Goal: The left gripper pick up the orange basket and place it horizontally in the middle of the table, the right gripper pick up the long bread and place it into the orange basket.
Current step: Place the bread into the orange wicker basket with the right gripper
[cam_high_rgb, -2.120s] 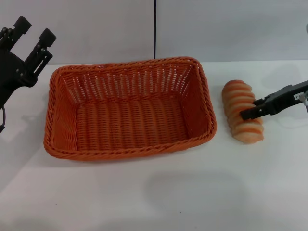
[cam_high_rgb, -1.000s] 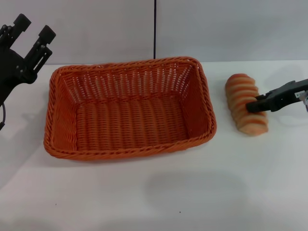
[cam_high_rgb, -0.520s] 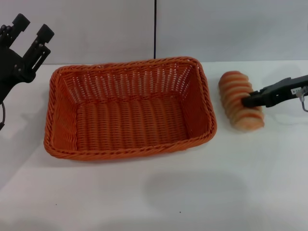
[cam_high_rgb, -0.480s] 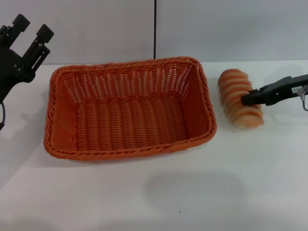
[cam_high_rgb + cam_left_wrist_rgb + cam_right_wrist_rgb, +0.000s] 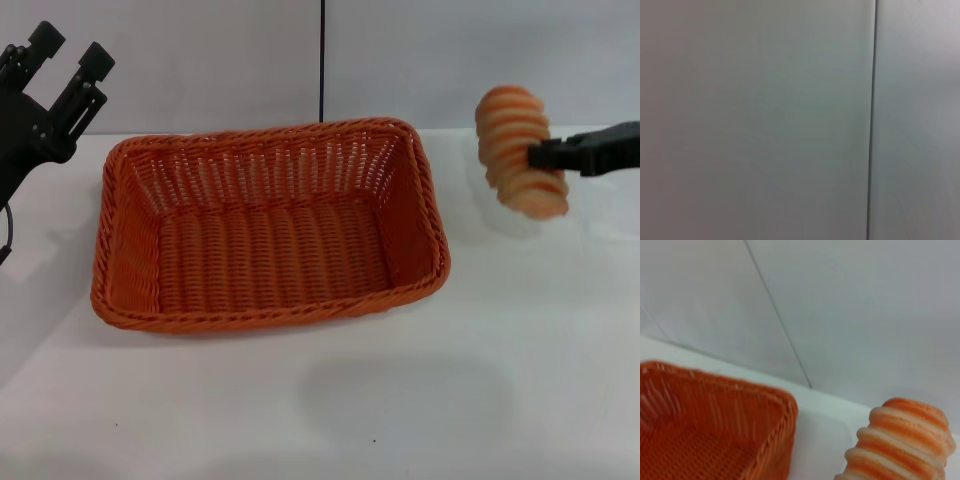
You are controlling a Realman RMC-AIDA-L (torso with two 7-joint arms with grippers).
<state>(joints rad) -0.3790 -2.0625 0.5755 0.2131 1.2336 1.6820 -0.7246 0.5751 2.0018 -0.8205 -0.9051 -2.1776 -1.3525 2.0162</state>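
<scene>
The orange basket (image 5: 270,225) lies lengthwise across the middle of the white table (image 5: 330,400), empty; its corner also shows in the right wrist view (image 5: 715,425). To its right, the long bread (image 5: 518,150) hangs in the air above the table, and my right gripper (image 5: 545,155) is shut on it from the right side. The striped loaf (image 5: 900,447) fills the near corner of the right wrist view. My left gripper (image 5: 62,55) is raised at the far left, open and empty, well away from the basket.
A grey wall with a dark vertical seam (image 5: 322,60) stands behind the table. The left wrist view shows only that wall and seam (image 5: 872,120). Bare white tabletop lies in front of and to the right of the basket.
The right gripper has lifted the long bread off the table, up and slightly to the right. The left arm has barely moved; the basket stays put.
</scene>
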